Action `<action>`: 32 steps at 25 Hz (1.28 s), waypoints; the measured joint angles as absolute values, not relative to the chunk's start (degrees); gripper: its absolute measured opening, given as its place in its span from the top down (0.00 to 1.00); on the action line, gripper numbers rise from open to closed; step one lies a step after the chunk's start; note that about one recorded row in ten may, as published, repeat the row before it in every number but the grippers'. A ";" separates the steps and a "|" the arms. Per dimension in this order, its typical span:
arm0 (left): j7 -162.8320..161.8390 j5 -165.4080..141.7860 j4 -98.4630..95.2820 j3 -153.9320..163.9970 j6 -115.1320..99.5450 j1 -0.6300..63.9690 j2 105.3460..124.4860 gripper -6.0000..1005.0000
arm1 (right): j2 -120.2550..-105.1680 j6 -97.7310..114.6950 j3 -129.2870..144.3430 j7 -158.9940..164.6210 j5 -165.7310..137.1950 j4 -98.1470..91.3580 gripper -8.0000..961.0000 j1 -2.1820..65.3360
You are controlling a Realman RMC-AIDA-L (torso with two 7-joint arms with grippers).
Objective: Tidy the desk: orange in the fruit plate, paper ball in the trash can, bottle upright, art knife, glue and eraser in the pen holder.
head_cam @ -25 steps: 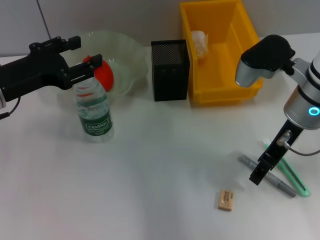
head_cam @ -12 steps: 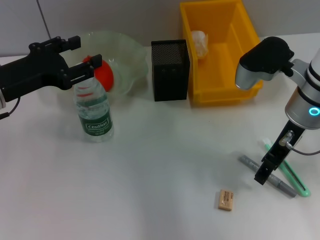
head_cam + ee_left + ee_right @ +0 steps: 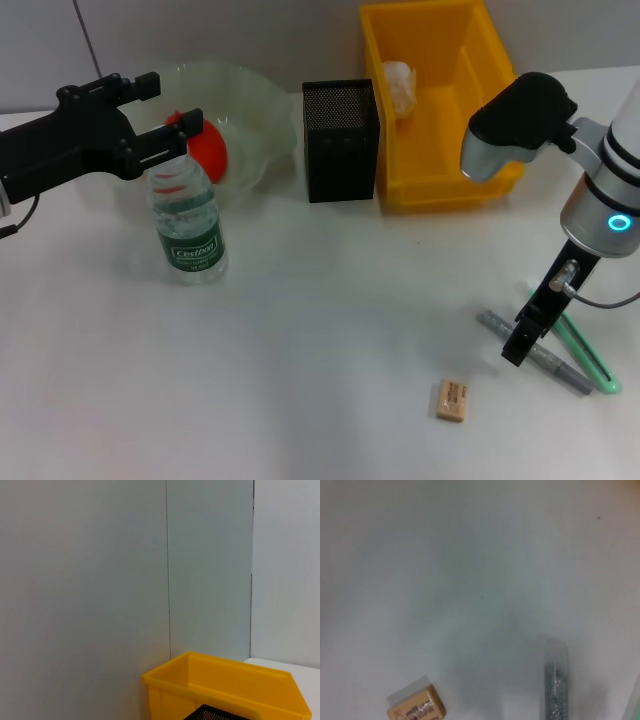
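Eraser lies near right on the desk, just left of my right gripper, whose fingers I can't make out. It hangs over a grey stick beside a green one. Far side: orange in plate, paper ball in trash can, pen holder between. Left gripper gapes empty above the upright bottle.

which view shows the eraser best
The head view: the whole eraser lies on the table near the right gripper. The right wrist view cuts it off at the edge; the left wrist view misses it.
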State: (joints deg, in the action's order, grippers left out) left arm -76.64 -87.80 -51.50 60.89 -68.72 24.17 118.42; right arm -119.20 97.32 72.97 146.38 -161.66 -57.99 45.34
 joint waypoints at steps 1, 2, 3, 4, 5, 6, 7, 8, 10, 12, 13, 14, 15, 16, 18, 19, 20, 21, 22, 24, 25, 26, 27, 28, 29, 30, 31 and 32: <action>-76.64 -87.80 -51.50 60.89 -68.72 24.17 118.42 0.32 | -119.25 97.23 73.30 146.38 -161.57 -57.95 0.27 45.40; -76.64 -87.80 -51.50 60.89 -68.72 24.17 118.42 0.32 | -119.25 97.23 73.30 146.38 -161.57 -57.95 0.27 45.40; -76.64 -87.80 -51.50 60.88 -68.72 24.17 118.39 0.32 | -119.26 97.20 73.41 146.41 -161.54 -57.93 0.27 45.45; -76.64 -87.80 -51.50 60.89 -68.72 24.17 118.39 0.32 | -119.26 97.18 73.46 146.45 -161.51 -57.92 0.27 45.47; -76.64 -87.80 -51.50 60.90 -68.71 24.17 118.39 0.32 | -119.27 97.18 73.47 146.47 -161.49 -57.92 0.27 45.49; -76.64 -87.80 -51.50 60.91 -68.69 24.17 118.38 0.32 | -119.27 97.16 73.48 146.49 -161.43 -57.92 0.27 45.52; -76.64 -87.80 -51.50 60.91 -68.69 24.17 118.38 0.32 | -119.27 97.16 73.48 146.49 -161.43 -57.92 0.27 45.52; -76.64 -87.80 -51.50 60.91 -68.68 24.17 118.39 0.32 | -119.27 97.14 73.48 146.50 -161.41 -57.92 0.27 45.53; -76.64 -87.80 -51.50 60.91 -68.66 24.17 118.39 0.32 | -119.27 97.10 73.48 146.51 -161.26 -57.91 0.27 45.53; -76.63 -87.80 -51.50 60.91 -68.64 24.16 118.39 0.32 | -119.27 97.08 73.48 146.50 -160.96 -57.92 0.27 45.53; -76.62 -87.80 -51.50 60.91 -68.64 24.14 118.39 0.32 | -119.27 97.09 73.48 146.50 -160.87 -57.92 0.27 45.53; -76.60 -87.80 -51.50 60.91 -68.64 24.11 118.39 0.32 | -119.27 97.08 73.48 146.50 -160.80 -57.93 0.27 45.53; -76.57 -87.80 -51.50 60.91 -68.64 24.05 118.39 0.32 | -119.27 97.09 73.48 146.50 -160.79 -57.93 0.27 45.53; -76.55 -87.80 -51.50 60.91 -68.64 24.03 118.38 0.32 | -119.27 97.10 73.48 146.48 -160.78 -57.93 0.27 45.53; -76.55 -87.80 -51.50 60.91 -68.64 24.02 118.39 0.32 | -119.27 97.10 73.48 146.45 -160.77 -57.93 0.27 45.53; -76.55 -87.80 -51.50 60.91 -68.64 23.99 118.39 0.32 | -119.27 97.11 73.48 146.42 -160.76 -57.93 0.27 45.56; -76.55 -87.80 -51.50 60.91 -68.64 23.98 118.39 0.32 | -119.27 97.11 73.48 146.42 -160.75 -57.92 0.27 45.61; -76.55 -87.80 -51.50 60.91 -68.64 23.94 118.38 0.32 | -119.27 97.13 73.48 146.41 -160.74 -57.92 0.27 45.66; -76.55 -87.80 -51.50 60.91 -68.64 23.94 118.38 0.32 | -119.27 97.13 73.48 146.41 -160.74 -57.92 0.27 45.66; -76.55 -87.80 -51.50 60.91 -68.64 23.97 118.39 0.32 | -119.27 97.23 73.48 146.40 -160.74 -57.92 0.27 45.71; -76.55 -87.80 -51.50 60.91 -68.64 23.98 118.39 0.32 | -119.27 97.28 73.49 146.39 -160.75 -57.92 0.27 45.74; -76.55 -87.80 -51.50 60.90 -68.64 24.00 118.39 0.32 | -119.27 97.37 73.53 146.36 -160.74 -57.92 0.27 45.76; -76.55 -87.80 -51.50 60.90 -68.64 24.00 118.39 0.32 | -119.27 97.37 73.53 146.36 -160.74 -57.92 0.27 45.76; -76.55 -87.80 -51.50 60.91 -68.64 24.01 118.39 0.32 | -119.27 97.41 73.56 146.34 -160.74 -57.93 0.27 45.76; -76.55 -87.80 -51.50 60.91 -68.64 24.01 118.39 0.32 | -119.27 97.42 73.57 146.33 -160.74 -57.93 0.27 45.77; -76.55 -87.80 -51.50 60.90 -68.64 24.01 118.39 0.32 | -119.27 97.43 73.56 146.33 -160.74 -57.93 0.27 45.78; -76.55 -87.80 -51.50 60.91 -68.64 24.01 118.39 0.32 | -119.27 97.44 73.57 146.32 -160.74 -57.92 0.27 45.82; -76.55 -87.80 -51.50 60.91 -68.64 24.01 118.39 0.32 | -119.27 97.44 73.57 146.32 -160.74 -57.92 0.27 45.82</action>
State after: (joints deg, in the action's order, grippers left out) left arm -76.55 -87.80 -51.50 60.91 -68.64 24.01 118.39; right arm -119.27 97.43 73.57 146.32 -160.74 -57.92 45.81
